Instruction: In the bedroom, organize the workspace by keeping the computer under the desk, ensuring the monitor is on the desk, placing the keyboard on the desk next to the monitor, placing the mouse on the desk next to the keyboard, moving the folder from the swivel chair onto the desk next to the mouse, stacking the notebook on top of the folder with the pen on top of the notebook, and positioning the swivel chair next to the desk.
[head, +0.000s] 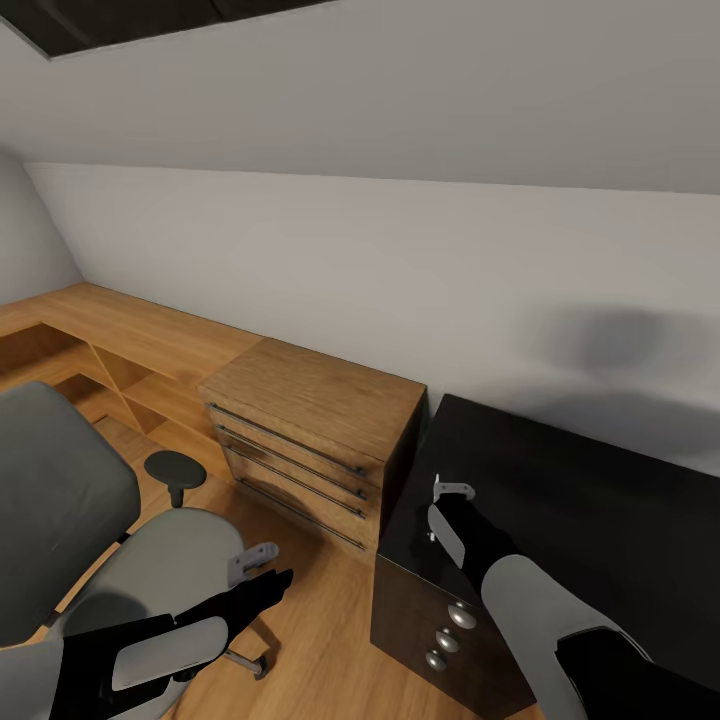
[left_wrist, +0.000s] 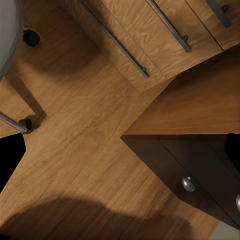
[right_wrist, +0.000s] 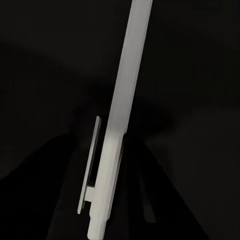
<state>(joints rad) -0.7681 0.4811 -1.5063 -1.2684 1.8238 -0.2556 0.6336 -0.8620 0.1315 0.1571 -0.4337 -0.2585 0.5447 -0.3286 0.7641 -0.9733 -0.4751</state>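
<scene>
Right gripper (head: 452, 492) clamped on pen (right_wrist: 117, 135), poised over desk (head: 600, 500) corner beside dresser (head: 310, 430). Left gripper (head: 262, 565) near chair (head: 80, 520), finger state indeterminate. Recommended: keep pen level, lower slowly, release only over notebook

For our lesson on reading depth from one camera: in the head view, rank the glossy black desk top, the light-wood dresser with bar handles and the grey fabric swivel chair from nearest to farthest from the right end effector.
1. Glossy black desk top: directly under the right end effector.
2. Light-wood dresser with bar handles: beside the desk, towards the robot's left.
3. Grey fabric swivel chair: far left.
</scene>
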